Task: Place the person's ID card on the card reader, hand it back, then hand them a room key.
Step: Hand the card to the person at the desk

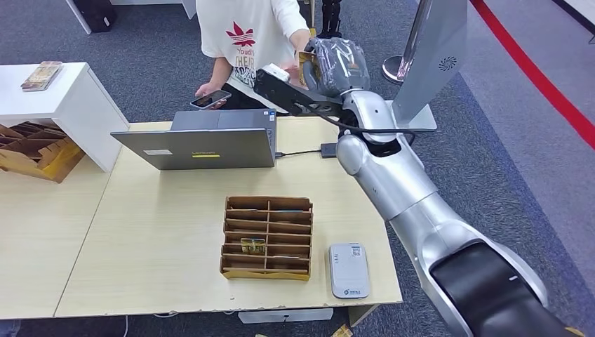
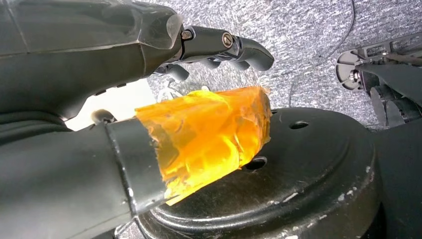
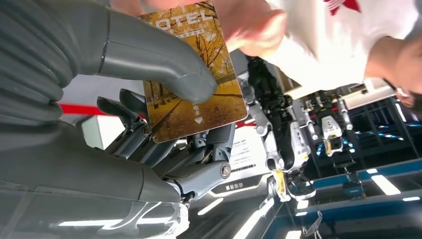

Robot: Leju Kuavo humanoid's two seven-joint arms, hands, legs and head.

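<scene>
The robot's right hand (image 1: 319,67) reaches across the desk (image 1: 168,239) toward a person (image 1: 249,31) in a white T-shirt, offering a hotel room key card (image 3: 191,74). In the right wrist view the thick grey thumb presses on the card's printed face, an autumn avenue of yellow trees, while the darker fingers (image 3: 149,144) back it from behind. It is a flat pinch that leaves much of the card free, apparently so the person can take it. The person's fingers (image 3: 249,27) already touch or close on the card's far end; whether they bear its weight cannot be told.

The card's long axis runs across the robot's thumb, its "HOTEL" lettering at the person's end and a small printed arrow at the other end. It is held well above the desk, beyond the open laptop (image 1: 200,144).

Behind the reach, the card reader (image 1: 349,269) lies bare near the desk's front edge, just beside the compartmented cardboard tray (image 1: 266,237), where one card (image 1: 252,246) sits in a slot. The person's other hand holds a phone (image 1: 210,99).

The left hand (image 2: 189,74) hangs low above a dark round base on the carpet, its fingers apart and holding nothing. Judged from this, the handover of the key is the step in progress.
</scene>
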